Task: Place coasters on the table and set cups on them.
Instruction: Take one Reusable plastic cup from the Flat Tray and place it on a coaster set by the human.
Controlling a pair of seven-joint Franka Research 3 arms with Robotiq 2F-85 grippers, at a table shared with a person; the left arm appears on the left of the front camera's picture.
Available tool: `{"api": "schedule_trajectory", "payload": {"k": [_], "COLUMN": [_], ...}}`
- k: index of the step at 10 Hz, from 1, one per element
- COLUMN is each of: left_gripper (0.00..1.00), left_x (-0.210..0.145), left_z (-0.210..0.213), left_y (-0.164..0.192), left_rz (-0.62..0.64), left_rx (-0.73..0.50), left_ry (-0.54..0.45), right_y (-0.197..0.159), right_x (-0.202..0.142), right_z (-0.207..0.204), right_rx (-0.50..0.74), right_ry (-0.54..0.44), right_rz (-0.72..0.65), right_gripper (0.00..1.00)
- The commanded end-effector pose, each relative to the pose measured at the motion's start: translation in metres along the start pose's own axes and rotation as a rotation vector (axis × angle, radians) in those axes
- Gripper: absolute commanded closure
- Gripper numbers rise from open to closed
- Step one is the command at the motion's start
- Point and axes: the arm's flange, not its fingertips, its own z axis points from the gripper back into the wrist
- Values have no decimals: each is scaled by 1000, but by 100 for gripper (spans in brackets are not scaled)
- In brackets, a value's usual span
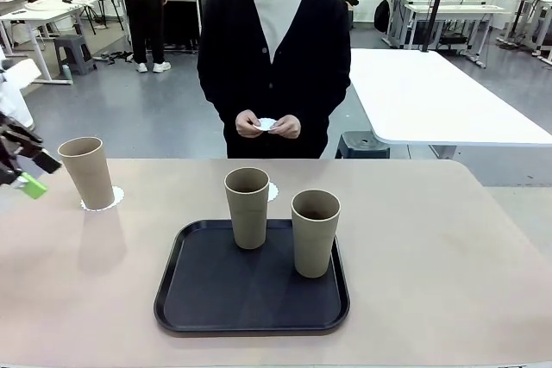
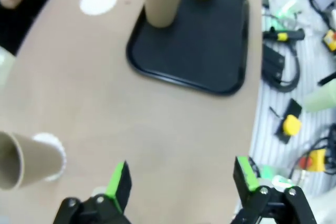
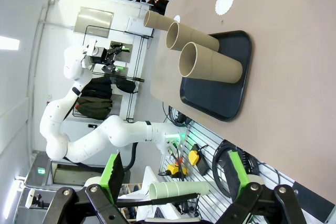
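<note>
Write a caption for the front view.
One cup on its coaster, two cups on the black tray, a second coaster bare behind them, and a person holding a third coaster.

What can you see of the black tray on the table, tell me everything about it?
The black tray is a shallow rectangle with rounded corners and a low raised rim, matte, plastic by the look. It lies flat on the beige table, mid-width, near the robot's edge. A tan cup stands upright by the middle of its far edge, a second tan cup toward its right side. Nothing else touches it.
</note>
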Motion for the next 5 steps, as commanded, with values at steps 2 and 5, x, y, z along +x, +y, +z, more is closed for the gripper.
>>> {"api": "schedule_trajectory", "payload": {"k": [2, 5], "left_gripper": [0, 0], "left_x": [26, 25], "left_z": [-32, -30], "left_y": [25, 21], "left_rz": [-23, -26], "left_rx": [75, 75], "left_ry": [-2, 6], "right_y": [0, 0], "right_x": [1, 1], "right_z": [-1, -1], "right_rx": [14, 14], "right_ry": [-1, -1], "right_rz": [5, 5], "right_gripper": [0, 0]}}
